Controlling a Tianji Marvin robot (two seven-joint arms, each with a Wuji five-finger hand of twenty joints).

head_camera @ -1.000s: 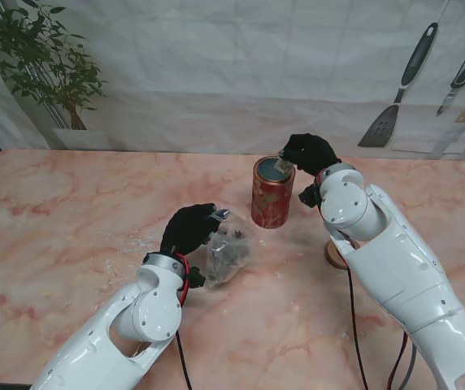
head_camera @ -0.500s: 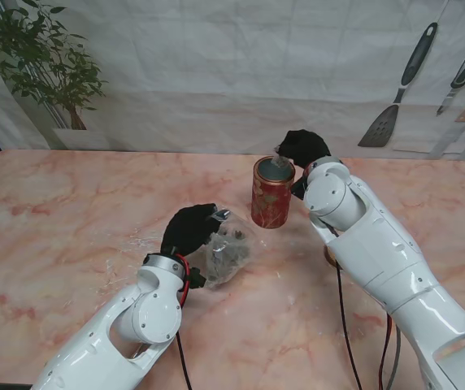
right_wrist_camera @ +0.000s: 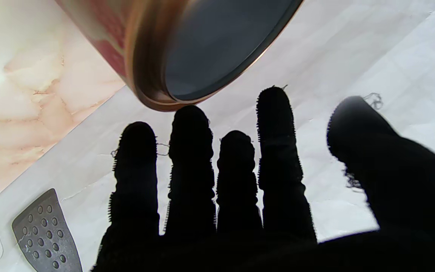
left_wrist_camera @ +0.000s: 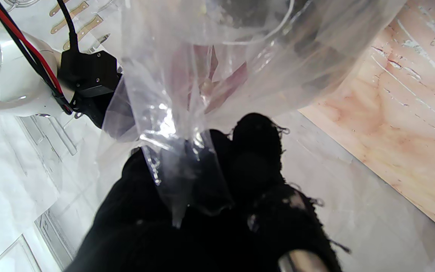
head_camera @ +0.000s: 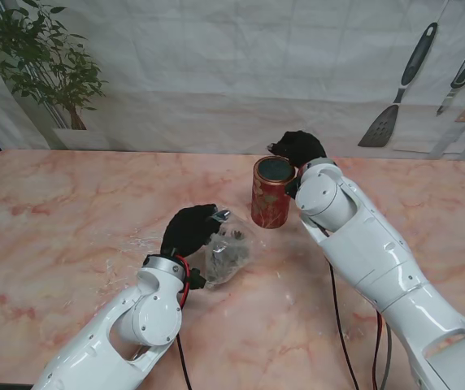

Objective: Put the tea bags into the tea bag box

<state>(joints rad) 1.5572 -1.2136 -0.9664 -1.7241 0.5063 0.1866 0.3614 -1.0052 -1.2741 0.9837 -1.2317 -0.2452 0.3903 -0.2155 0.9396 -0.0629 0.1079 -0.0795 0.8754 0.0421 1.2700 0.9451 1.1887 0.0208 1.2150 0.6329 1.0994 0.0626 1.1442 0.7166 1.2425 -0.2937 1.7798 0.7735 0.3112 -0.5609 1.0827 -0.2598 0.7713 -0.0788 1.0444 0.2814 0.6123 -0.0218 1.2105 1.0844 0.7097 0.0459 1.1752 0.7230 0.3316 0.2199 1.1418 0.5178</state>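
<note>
While looking down from the stand: red cylindrical metal tin (head_camera: 272,199), the tea bag box, upright past the middle of the pink marble table (head_camera: 54,211), lid off, mouth facing up, inside dark and unreadable. Black-gloved right hand (head_camera: 299,149) just beyond the tin's far rim, on its right side, apparently holding nothing. Black-gloved left hand (head_camera: 188,229) nearer to me and left of the tin, clenched on the neck of a clear crinkled plastic bag (head_camera: 216,272), which rests on the table with dark tea bags (head_camera: 231,252) inside. Bag and tin near each other but apart.

Along the left wrist: left hand (left_wrist_camera: 202,196) bunched tight around the gathered plastic of the bag (left_wrist_camera: 221,56); film fans away from the fist toward the table (left_wrist_camera: 410,132). Contents blurred here.

Along the right wrist: right hand (right_wrist_camera: 240,211) flat and spread, fingers (right_wrist_camera: 189,151) straight and parted, thumb held wide, nothing between them. Tin (right_wrist_camera: 187,49) just past the fingertips, open mouth turned toward the camera. Perforated spatula (right_wrist_camera: 45,234) pictured on the backdrop behind.

Judging the coming move: probably a return to the bag for another tea bag. Bag lies across the tin from the right hand, nearer to me and leftward, so calls for a path over or around the upright tin without knocking it. Left hand closer, yet occupied holding the bag.
</note>
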